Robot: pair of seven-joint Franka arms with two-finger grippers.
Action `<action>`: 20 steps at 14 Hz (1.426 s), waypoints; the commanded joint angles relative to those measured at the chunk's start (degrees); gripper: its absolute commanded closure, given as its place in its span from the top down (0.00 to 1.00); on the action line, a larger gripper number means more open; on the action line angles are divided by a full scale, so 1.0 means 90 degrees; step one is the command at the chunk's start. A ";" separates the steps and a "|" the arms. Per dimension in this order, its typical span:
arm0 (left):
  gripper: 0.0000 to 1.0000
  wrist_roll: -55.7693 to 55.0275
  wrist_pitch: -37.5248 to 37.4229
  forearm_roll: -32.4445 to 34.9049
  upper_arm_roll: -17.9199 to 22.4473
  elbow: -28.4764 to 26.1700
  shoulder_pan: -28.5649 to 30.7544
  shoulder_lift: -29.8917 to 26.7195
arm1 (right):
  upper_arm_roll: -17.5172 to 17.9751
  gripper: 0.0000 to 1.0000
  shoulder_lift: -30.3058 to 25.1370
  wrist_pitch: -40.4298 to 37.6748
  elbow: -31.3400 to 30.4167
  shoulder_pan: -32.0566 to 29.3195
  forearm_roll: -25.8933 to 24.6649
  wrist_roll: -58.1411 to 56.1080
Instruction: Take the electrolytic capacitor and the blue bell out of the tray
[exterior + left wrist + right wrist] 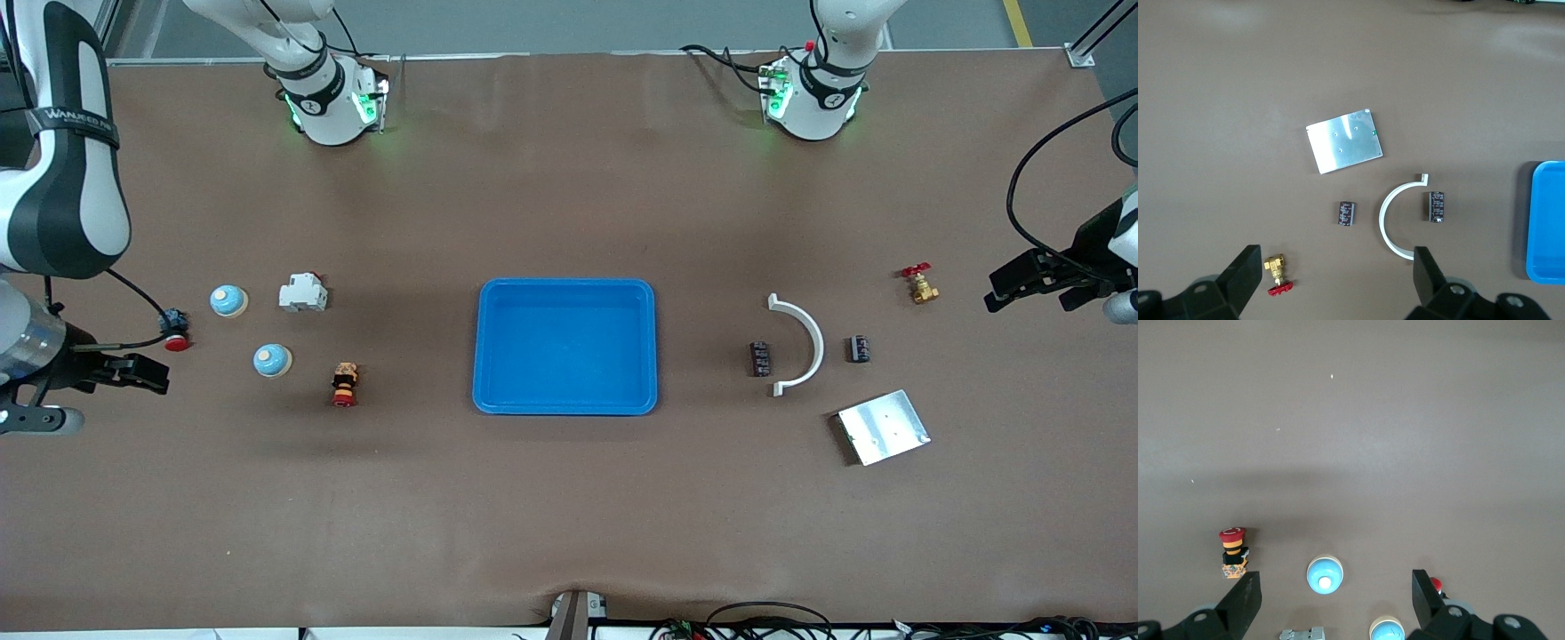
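Two blue dome bells lie toward the right arm's end of the table, one [228, 300] farther from the front camera, one [272, 360] nearer. In the right wrist view the nearer bell [1325, 574] shows between the finger lines and the other bell [1387, 631] at the edge. My right gripper [142, 373] [1336, 600] hangs open and empty at that end. Two dark capacitors [760, 358] [860, 348] flank a white arc [800, 342]; in the left wrist view the capacitors [1346, 213] [1436, 206] are apart from the fingers. My left gripper [1005, 292] [1337, 273] hangs open and empty at its end.
A blue tray [566, 286] sits mid-table. A brass valve with a red handle [919, 284] and a metal plate [883, 427] lie near the capacitors. A white breaker [303, 292], an emergency-stop button [345, 384] and a small red button [175, 340] lie near the bells.
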 commanded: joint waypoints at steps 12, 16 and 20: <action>1.00 -0.0273 -0.0141 -0.0018 0.0848 0.0098 -0.1151 0.0085 | -0.0031 1.00 -0.1071 -0.1102 -0.0067 -0.0234 0.0654 0.0049; 1.00 -0.0273 -0.0151 -0.0027 0.2343 0.0108 -0.2617 0.0056 | -0.0021 1.00 -0.1599 -0.1063 -0.0614 -0.0234 0.0664 0.0040; 1.00 -0.0273 -0.0161 -0.0027 0.3310 0.0108 -0.3584 0.0037 | -0.0011 1.00 -0.1912 -0.1083 -0.0858 -0.0205 0.0664 0.0020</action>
